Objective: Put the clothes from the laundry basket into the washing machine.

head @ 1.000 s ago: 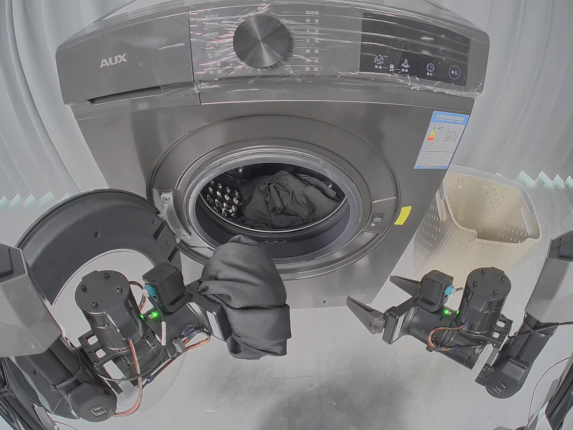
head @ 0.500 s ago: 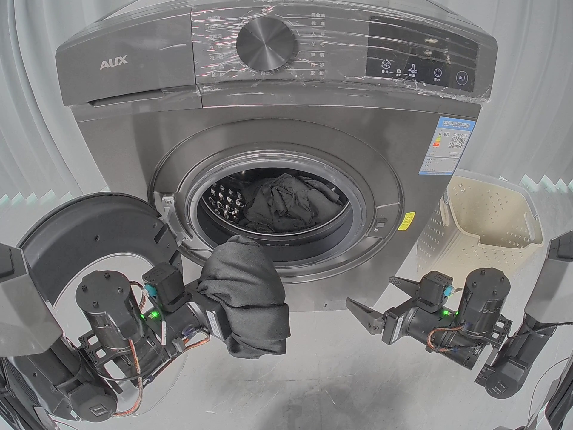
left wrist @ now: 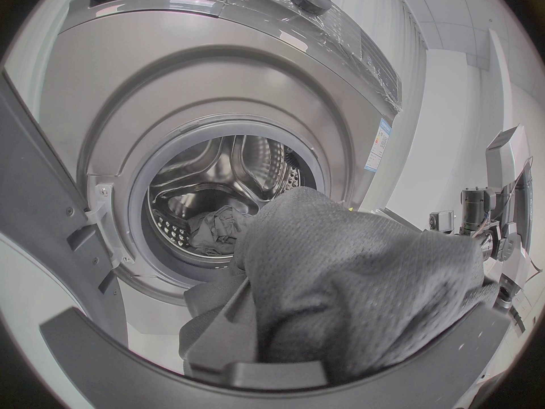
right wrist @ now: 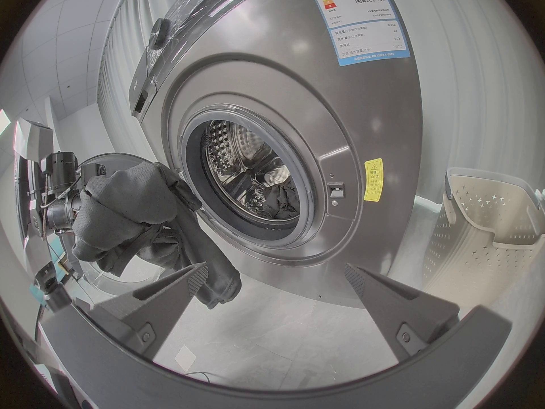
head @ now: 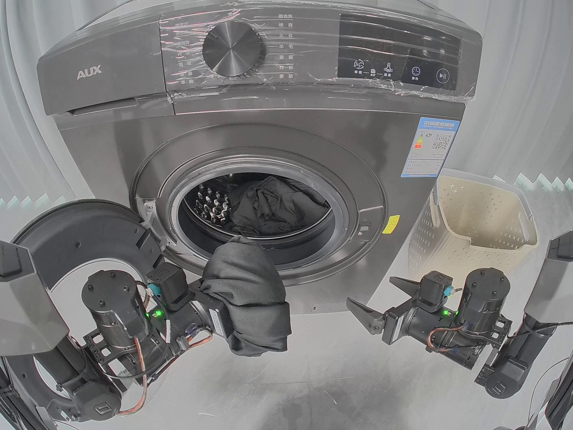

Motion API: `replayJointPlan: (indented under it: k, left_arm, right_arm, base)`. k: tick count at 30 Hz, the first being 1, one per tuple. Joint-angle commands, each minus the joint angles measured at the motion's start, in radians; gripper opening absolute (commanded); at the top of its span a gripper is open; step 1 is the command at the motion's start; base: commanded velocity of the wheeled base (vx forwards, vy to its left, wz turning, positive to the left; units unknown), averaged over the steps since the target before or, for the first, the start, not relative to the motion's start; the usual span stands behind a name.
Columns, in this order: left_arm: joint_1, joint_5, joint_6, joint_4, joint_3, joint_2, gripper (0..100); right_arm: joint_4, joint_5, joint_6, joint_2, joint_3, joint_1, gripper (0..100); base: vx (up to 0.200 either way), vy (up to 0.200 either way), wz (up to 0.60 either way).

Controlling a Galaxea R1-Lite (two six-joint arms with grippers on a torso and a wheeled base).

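Two lots of dark cloth are in sight: a dark garment (head: 248, 282) that hangs over the left gripper (head: 242, 318), and a heap of dark clothes (head: 268, 204) that lies inside the drum (head: 212, 201) of the washing machine (head: 256, 132). The garment covers the front of the left gripper completely and falls down around it, but this gripper is closed on the cloth. It is low in front of the machine, just below the lower rim of the round opening, above the floor (head: 334, 383). The door (head: 77, 234) stands wide open on the left, beside the left arm. The right gripper (head: 370, 291) is to the right of the garment at about the same height, near the lower right corner of the machine. Its two fingers are spread wide apart and hold nothing. The cream laundry basket (head: 453, 240) stands just beside the right wall of the machine, behind the right arm.
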Motion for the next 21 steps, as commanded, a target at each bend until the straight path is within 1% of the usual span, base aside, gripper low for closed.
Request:
replayJointPlan:
  k: [1, 2, 7, 9, 11, 12, 13, 15, 17, 19, 21]
  left_arm:
    - [0.004, 0.000, 0.000, -0.001, -0.005, 0.008, 0]
    - [0.004, 0.000, 0.000, -0.001, -0.005, 0.008, 0]
    - [0.005, 0.005, 0.003, -0.001, -0.014, 0.008, 0]
    - [0.005, 0.014, 0.006, -0.001, -0.017, 0.011, 0]
    - [0.005, 0.040, 0.026, -0.001, -0.028, 0.021, 0]
    - [0.008, 0.046, 0.027, -0.002, -0.039, 0.033, 0]
    - [0.010, 0.043, 0.018, -0.002, -0.048, 0.047, 0]
    - [0.011, 0.029, 0.014, -0.002, -0.052, 0.073, 0]
    - [0.010, 0.014, 0.015, -0.001, -0.051, 0.094, 0]
    - [0.008, -0.050, 0.012, 0.001, -0.085, 0.143, 0]
    - [0.011, -0.092, 0.010, 0.002, -0.123, 0.194, 0]
  right_arm:
    - [0.000, 0.000, 0.000, 0.002, 0.000, 0.000, 100]
    - [0.000, 0.000, -0.001, 0.002, 0.000, 0.002, 100]
    - [0.000, -0.002, -0.001, 0.000, 0.000, 0.015, 100]
    - [0.000, -0.003, -0.001, -0.001, 0.000, 0.026, 100]
    - [0.000, -0.005, 0.005, -0.008, 0.006, 0.058, 100]
    - [0.000, -0.005, 0.008, -0.009, 0.011, 0.068, 100]
    - [0.000, -0.005, 0.009, -0.011, 0.014, 0.075, 100]
    - [0.000, -0.003, 0.009, -0.011, 0.017, 0.077, 100]
    - [0.000, -0.003, 0.009, -0.011, 0.017, 0.078, 100]
    - [0.000, -0.003, 0.009, -0.009, 0.017, 0.078, 100]
    - [0.000, -0.003, 0.009, -0.009, 0.019, 0.078, 100]
  base:
    - [0.200, 0.000, 0.00]
    - [0.200, 0.000, 0.00]
    - [0.000, 0.000, 0.00]
    - [0.000, 0.000, 0.00]
    - [0.000, 0.000, 0.00]
    - [0.000, 0.000, 0.00]
    - [0.000, 0.000, 0.00]
    - [0.000, 0.000, 0.00]
    - [0.000, 0.000, 0.00]
    - [0.000, 0.000, 0.00]
    - [0.000, 0.000, 0.00]
